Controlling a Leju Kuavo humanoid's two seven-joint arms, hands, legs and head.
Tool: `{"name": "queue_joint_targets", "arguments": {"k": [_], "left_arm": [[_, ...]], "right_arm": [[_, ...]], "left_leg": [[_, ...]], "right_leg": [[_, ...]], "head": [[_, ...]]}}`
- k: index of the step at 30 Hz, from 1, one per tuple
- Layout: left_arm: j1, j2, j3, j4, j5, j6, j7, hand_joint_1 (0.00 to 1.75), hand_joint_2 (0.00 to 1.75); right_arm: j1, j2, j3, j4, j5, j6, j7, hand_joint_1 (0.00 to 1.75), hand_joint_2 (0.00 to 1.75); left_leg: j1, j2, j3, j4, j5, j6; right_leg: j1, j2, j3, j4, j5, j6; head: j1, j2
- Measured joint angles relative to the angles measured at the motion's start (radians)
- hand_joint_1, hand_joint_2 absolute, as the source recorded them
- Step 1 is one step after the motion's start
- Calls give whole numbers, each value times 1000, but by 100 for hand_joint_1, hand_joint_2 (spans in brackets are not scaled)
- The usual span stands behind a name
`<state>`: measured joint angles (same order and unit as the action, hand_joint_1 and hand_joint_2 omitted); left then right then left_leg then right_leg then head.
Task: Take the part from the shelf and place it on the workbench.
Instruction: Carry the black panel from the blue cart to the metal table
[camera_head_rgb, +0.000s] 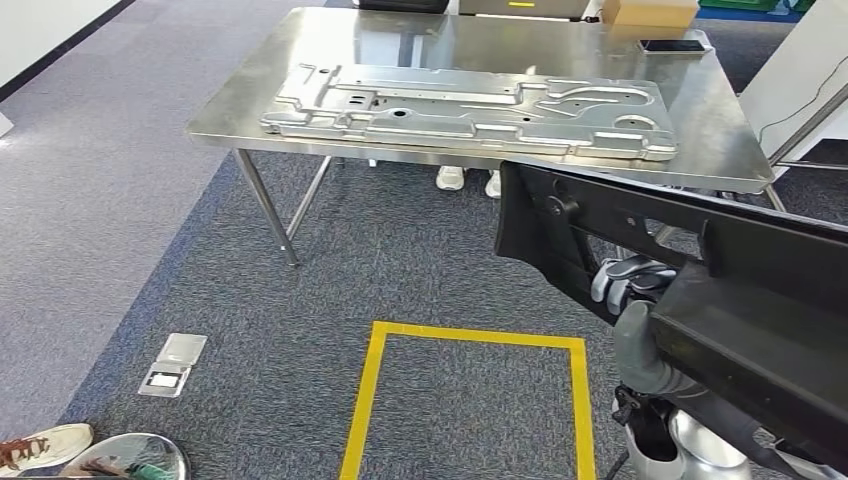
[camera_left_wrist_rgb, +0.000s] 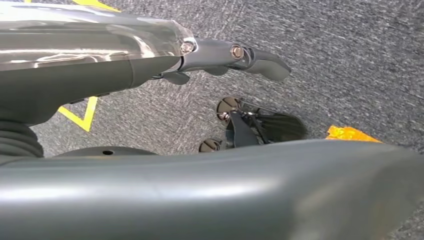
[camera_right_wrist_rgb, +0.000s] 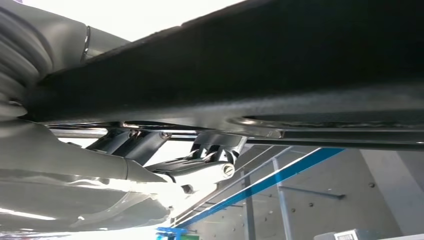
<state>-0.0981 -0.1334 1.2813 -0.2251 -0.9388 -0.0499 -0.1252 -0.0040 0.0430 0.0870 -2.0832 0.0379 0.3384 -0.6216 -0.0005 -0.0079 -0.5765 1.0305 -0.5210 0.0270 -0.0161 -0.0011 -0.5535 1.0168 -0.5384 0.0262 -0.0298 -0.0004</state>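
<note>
Black and long, the part (camera_head_rgb: 700, 290) hangs at the robot's right side, well short of the steel workbench (camera_head_rgb: 720, 130). The right hand (camera_head_rgb: 630, 300) holds it from below; in the right wrist view its fingers (camera_right_wrist_rgb: 205, 170) press up against the part's underside. The left hand (camera_left_wrist_rgb: 235, 55) hangs over the carpet (camera_head_rgb: 150, 200) with its fingers stretched out and nothing in them.

The risk, as I judge it, lies in the length of the part: one hand carries it, so it could tip or slip as the robot walks. Its front end points toward the table edge and could knock it if kept too low. A large pressed metal sheet (camera_head_rgb: 470, 110) already takes up most of the tabletop, so the part may land on it or hang over the edge. A phone (camera_head_rgb: 675, 45) lies near the far corner.

A cardboard box (camera_head_rgb: 650, 12) stands at the back; what is in it cannot be seen.
</note>
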Motion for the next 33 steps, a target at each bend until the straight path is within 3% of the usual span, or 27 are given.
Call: {"name": "queue_joint_targets", "arguments": {"k": [31,33], "left_arm": [[-5,-6,17,0,57,-46,15,0,175],[-5,-6,17,0,57,-45,14,0,175]], "right_arm": [[-135,-12,54,84,0,-24,101,175,175],[-137,-12,57,84,0,-24,104,175,175]], "left_leg": [[0,0,0,0,0,0],[-3,0,-1,3,-1,5]], "right_leg": [[0,0,0,0,0,0],[-4,0,1,-4,3,5]], "head": [[0,0],[0,0]]}}
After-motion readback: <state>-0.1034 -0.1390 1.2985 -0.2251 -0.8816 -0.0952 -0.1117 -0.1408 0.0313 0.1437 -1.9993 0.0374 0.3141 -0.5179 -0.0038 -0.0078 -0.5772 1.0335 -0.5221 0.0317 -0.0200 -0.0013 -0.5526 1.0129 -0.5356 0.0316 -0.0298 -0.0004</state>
